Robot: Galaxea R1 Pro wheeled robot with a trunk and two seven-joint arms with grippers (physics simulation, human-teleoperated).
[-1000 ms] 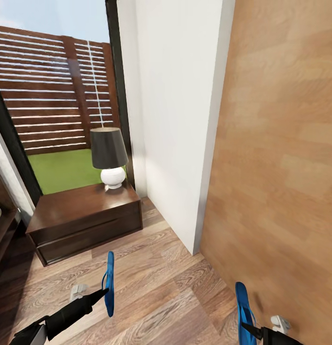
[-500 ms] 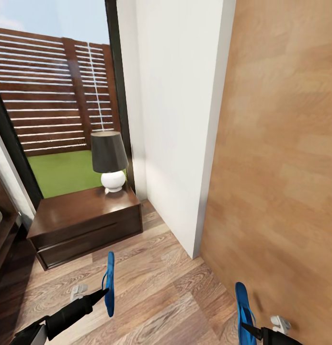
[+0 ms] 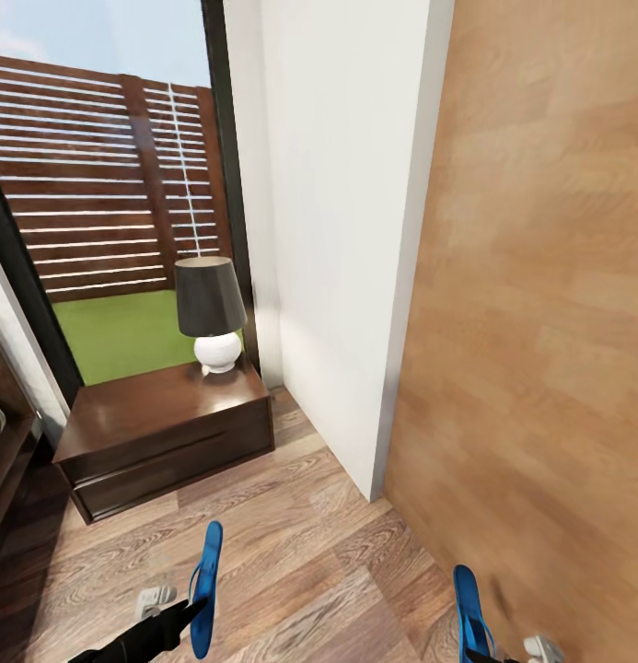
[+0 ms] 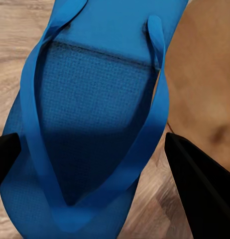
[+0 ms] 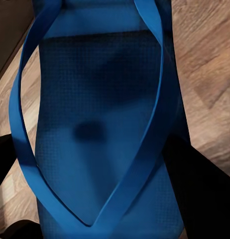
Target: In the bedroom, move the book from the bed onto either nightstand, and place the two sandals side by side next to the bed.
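I am carrying one sandal in each claw. The left claw [image 4: 90,149] is clamping the left sandal [image 3: 205,589], low at 7 o'clock in the head view; the right claw [image 5: 95,174] is clamping the right sandal [image 3: 469,615] at 5 o'clock. The nightstand [image 3: 162,433] with its lamp [image 3: 210,313] is standing at 8 o'clock, and the bed's frame [image 3: 1,451] is edging in at 9. The wood panel [image 3: 539,322] is looming close on my right, so swinging that arm could be knocking the sandal loose. Each sandal is hanging edge-up and may land on its side when I release.
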